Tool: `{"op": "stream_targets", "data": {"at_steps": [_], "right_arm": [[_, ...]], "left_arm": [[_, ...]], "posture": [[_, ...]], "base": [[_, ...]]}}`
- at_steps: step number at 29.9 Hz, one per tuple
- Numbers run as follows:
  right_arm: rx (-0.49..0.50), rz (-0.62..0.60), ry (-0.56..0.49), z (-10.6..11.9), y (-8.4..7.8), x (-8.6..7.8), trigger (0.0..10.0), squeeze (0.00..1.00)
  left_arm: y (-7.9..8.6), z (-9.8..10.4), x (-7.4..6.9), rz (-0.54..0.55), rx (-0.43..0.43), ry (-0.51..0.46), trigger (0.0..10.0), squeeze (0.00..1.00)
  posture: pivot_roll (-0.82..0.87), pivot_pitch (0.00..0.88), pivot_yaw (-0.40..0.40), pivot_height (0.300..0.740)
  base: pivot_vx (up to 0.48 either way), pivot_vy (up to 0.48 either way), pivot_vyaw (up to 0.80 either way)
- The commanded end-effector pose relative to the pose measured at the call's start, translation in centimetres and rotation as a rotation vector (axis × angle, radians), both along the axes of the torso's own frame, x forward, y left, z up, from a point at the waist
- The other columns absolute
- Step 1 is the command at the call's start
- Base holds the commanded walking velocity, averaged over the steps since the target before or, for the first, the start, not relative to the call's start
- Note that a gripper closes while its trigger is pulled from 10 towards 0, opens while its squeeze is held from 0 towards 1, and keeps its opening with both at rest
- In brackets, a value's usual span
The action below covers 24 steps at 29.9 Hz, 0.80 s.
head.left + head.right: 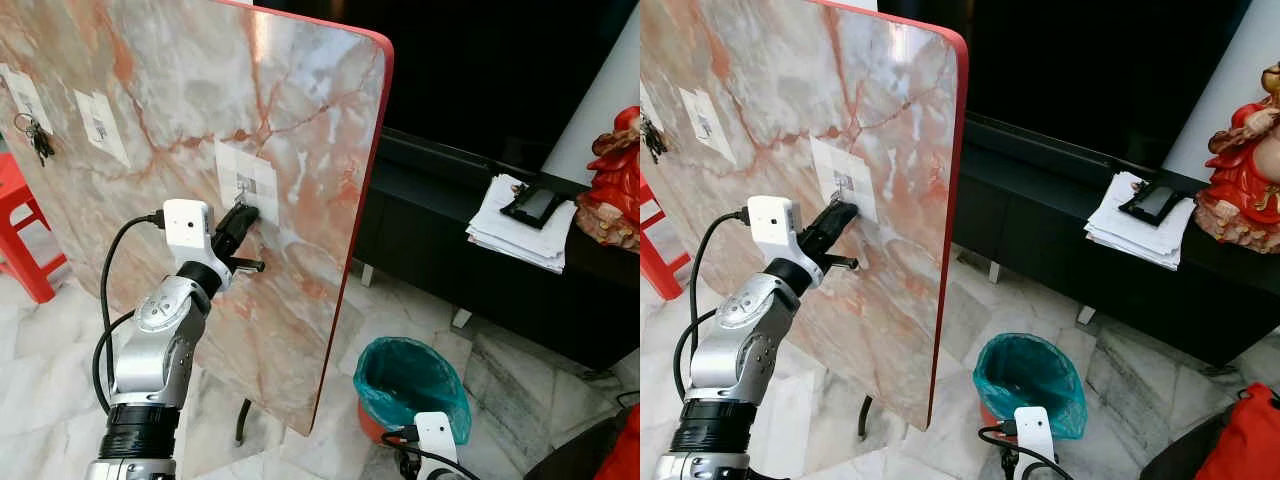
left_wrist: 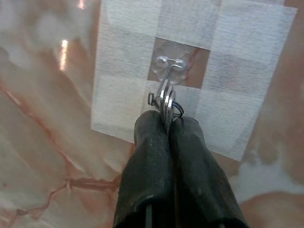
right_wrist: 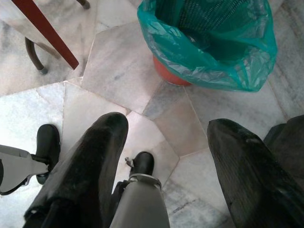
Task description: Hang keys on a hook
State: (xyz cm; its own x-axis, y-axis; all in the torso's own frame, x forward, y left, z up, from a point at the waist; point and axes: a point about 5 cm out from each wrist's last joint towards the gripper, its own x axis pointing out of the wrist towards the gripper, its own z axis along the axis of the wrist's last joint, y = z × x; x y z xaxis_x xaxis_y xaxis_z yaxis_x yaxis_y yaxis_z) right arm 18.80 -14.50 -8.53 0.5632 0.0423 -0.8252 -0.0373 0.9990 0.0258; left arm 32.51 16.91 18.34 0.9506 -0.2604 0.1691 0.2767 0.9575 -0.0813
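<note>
Two black fingers of the left gripper [image 2: 167,124] pinch the key ring [image 2: 166,100] edge-on just below the clear hook [image 2: 171,69], so its loop can slip over.

One upright marble-patterned board with a red edge [image 1: 300,130] carries three white taped patches: one at the left pincer's [image 1: 240,215] tips [image 1: 247,178], and two farther along the board to that pincer's left [image 1: 102,127] [image 1: 22,95]. One clear plastic hook [image 2: 172,66] shows on the nearest patch. There are two sets of keys: one silver ring of keys [image 2: 166,102] pinched in the left pincer, and one dark bunch [image 1: 38,137] hanging at the farthest patch. One teal-lined waste bin [image 1: 410,385] stands near the right pincer [image 3: 166,142], one stack of white papers [image 1: 515,225] lies well beyond it, one red figurine [image 1: 612,180] beside that stack.
</note>
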Motion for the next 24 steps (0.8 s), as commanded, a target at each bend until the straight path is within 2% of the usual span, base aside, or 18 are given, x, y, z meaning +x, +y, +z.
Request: {"op": "stream_targets", "data": {"at_steps": [1,24], "right_arm": [[-0.008,-0.002,0.017,-0.17,-0.33,-0.33,10.0,0.00],[-0.009,-0.001,0.016,-0.15,-0.33,-0.28,10.0,0.00]], "left_arm": [[-0.26,0.68,0.36,-0.006,0.005,-0.024,10.0,0.00],[-0.03,0.84,0.39,0.001,0.002,-0.029,10.0,0.00]], "posture": [[0.05,0.000,-0.110,0.740],[0.05,0.000,-0.112,0.740]], "base": [[0.000,0.000,0.00],[0.000,0.000,0.00]]}}
